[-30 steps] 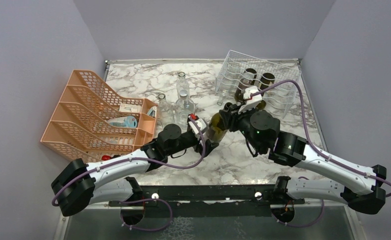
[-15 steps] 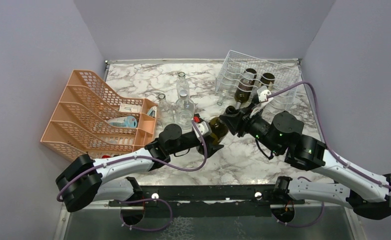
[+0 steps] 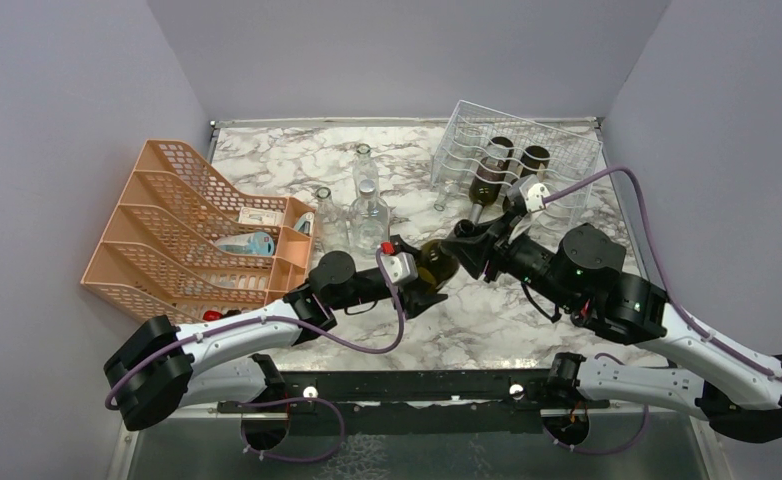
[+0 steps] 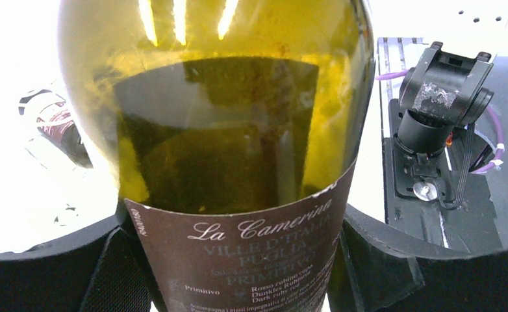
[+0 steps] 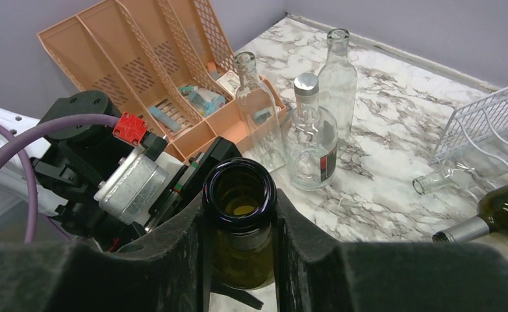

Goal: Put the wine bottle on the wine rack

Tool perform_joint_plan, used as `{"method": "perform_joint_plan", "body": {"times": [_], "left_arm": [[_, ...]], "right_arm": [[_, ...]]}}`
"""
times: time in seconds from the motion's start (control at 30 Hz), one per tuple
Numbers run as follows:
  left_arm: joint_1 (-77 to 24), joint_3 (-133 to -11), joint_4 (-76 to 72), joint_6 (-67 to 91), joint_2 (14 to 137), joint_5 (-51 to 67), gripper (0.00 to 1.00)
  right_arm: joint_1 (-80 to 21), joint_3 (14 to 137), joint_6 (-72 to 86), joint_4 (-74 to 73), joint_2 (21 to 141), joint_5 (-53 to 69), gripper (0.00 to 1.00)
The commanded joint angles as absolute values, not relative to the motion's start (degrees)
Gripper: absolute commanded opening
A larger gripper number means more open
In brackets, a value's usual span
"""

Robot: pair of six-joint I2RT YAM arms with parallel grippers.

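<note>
Clamping right fingers [image 5: 173, 257] hold the wine bottle [image 5: 240, 227] neck.

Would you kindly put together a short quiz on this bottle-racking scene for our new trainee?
1. True or false: the wine rack holds no bottles yet.
2. Which part of the wine bottle do the right fingers clamp? A) the neck B) the base C) the label
3. How many clear glass bottles stand upright beside the orange organizer?
Key: 1 false, two dark bottles already lie in it; 2 A; 3 three.
</note>
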State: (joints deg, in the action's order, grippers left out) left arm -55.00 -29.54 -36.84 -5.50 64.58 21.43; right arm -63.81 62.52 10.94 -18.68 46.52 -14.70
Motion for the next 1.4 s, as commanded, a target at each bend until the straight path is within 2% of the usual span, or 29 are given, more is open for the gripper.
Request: {"method": "perform_joint_plan", "body": {"times": [0.0, 0.03, 0.07, 0.1, 0.17, 0.23, 0.47, 0.73, 0.9, 1.07, 1.37], "left_arm": [[-54.9, -31.0, -40.0, -8.3, 64.2, 21.4, 0.0], [-54.9, -31.2, -40.0, -8.8, 64.3, 20.8, 0.0], [-54.9, -31.3, -40.0, -9.8, 64.3, 20.4, 0.0], [-54.9, -31.4, -40.0, -11.0, 64.3, 19.9, 0.0], [-54.9, -31.8, -40.0, -14.3, 64.4, 18.7, 0.0], [-54.9, -32.2, -40.0, -18.6, 64.5, 18.2, 0.0], [-54.9, -33.0, -40.0, -46.8, 67.8, 20.7, 0.0], [-55.0, -41.3, -39.9, -69.3, 76.1, 20.5, 0.0], [-55.0, -45.2, -39.9, -78.2, 79.0, 23.3, 0.0], [-55.0, -49.9, -40.0, -87.4, 82.2, 21.1, 0.0], [-55.0, -47.8, -34.9, -92.5, 79.2, 23.5, 0.0]], "right_arm": [[-64.1, 66.6, 12.0, -17.6, 44.4, -12.0, 0.23], [-64.1, 66.8, 12.2, -18.4, 44.4, -12.1, 0.33], [-64.1, 67.1, 12.3, -19.4, 44.4, -12.2, 0.49], [-64.2, 67.2, 12.6, -20.3, 44.3, -12.3, 0.6], [-64.2, 67.6, 13.1, -22.2, 44.2, -13.2, 0.72], [-64.1, 68.5, 13.6, -24.9, 44.3, -13.7, 0.77], [-64.1, 72.1, 16.3, -33.1, 44.2, -14.2, 0.79], [-64.1, 75.0, 22.0, -46.8, 43.9, -18.8, 0.79], [-64.1, 75.0, 27.6, -56.3, 43.3, -21.2, 0.79], [-64.2, 73.8, 31.3, -60.3, 42.3, -20.3, 0.78], [-64.2, 68.7, 36.2, -67.5, 45.7, -21.9, 0.74]]}}
